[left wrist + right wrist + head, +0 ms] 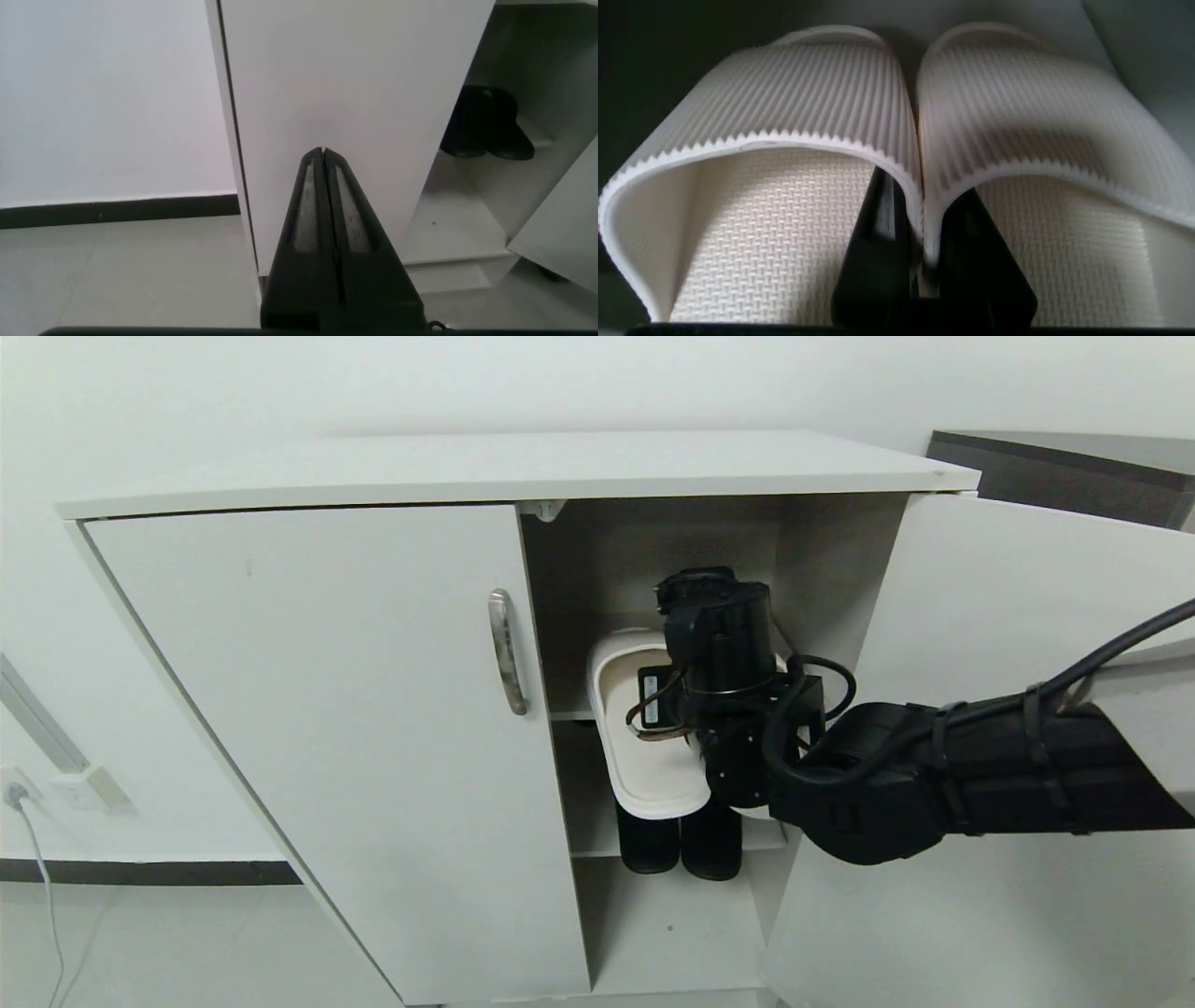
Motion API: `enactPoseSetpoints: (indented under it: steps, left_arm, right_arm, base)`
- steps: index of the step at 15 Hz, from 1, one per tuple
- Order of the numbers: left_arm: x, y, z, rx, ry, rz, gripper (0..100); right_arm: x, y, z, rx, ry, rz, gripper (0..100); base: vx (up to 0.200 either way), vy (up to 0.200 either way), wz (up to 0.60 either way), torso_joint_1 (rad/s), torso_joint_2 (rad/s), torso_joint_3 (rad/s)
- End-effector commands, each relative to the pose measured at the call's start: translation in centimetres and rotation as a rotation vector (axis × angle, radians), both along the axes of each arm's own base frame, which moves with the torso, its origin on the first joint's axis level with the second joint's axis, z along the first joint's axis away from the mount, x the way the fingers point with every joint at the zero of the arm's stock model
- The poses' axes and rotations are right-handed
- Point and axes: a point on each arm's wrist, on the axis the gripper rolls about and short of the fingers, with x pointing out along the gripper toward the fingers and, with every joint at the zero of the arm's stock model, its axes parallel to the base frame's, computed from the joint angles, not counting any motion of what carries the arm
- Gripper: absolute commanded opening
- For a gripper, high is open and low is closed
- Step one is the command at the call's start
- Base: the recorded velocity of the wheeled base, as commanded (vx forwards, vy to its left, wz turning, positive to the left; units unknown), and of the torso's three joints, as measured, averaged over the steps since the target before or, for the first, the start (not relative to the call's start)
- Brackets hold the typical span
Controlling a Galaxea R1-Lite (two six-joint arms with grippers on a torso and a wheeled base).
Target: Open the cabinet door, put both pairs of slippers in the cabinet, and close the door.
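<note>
Grasping white slippers (pixel 644 747) in right jaws at frame centre, across shelf (pixel 568 715) edge, above black slippers (pixel 677 845); left jaws clenched empty before shut door (pixel 355 84).

White plastic wall socket (pixel 89 789) low on the plain white wall (pixel 187 392), grey plug (pixel 16 795) just beside it, thin grey cable (pixel 42 887) hanging down. Black skirting strip (pixel 140 872) above pale tiled floor (pixel 140 943). Dark grey boxy unit (pixel 1074 476) far right.

White slippers (pixel 653 747): one largely masked by the right arm (pixel 934 775), at 3 o'clock of its mate.
Black slippers (pixel 681 845): heels alone show, at 6 o'clock below the white pair.
Open door (pixel 980 616): cropped by the frame edge at 3 o'clock.
</note>
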Motion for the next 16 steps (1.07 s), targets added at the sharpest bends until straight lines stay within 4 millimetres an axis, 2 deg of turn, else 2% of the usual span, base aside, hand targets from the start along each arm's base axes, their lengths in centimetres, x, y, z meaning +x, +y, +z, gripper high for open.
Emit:
enactPoseSetpoints:
  steps: [1, 4, 8, 16]
  left_arm:
    - [0.0, 0.0, 0.0, -0.001, 0.001, -0.001, 0]
    - [0.0, 0.0, 0.0, -0.001, 0.001, 0.001, 0]
    - [0.0, 0.0, 0.0, -0.002, 0.001, 0.001, 0]
    - [0.0, 0.0, 0.0, -0.001, 0.001, 0.001, 0]
  right_arm:
    - [2.4, -0.3, 0.0, -0.018, 0.024, -0.014, 0]
    - [3.8, -0.3, 0.9, -0.021, 0.057, -0.034, 0]
    - [6.5, 0.4, 1.2, 0.025, 0.061, -0.075, 0]
    - [7.5, 0.4, 0.9, 0.003, 0.037, -0.124, 0]
  base:
    - [0.0, 0.0, 0.0, 0.0, 0.0, 0.0]
    - [0.0, 0.0, 0.0, 0.0, 0.0, 0.0]
    - [0.0, 0.0, 0.0, 0.0, 0.0, 0.0]
    - [0.0, 0.0, 0.0, 0.0, 0.0, 0.0]
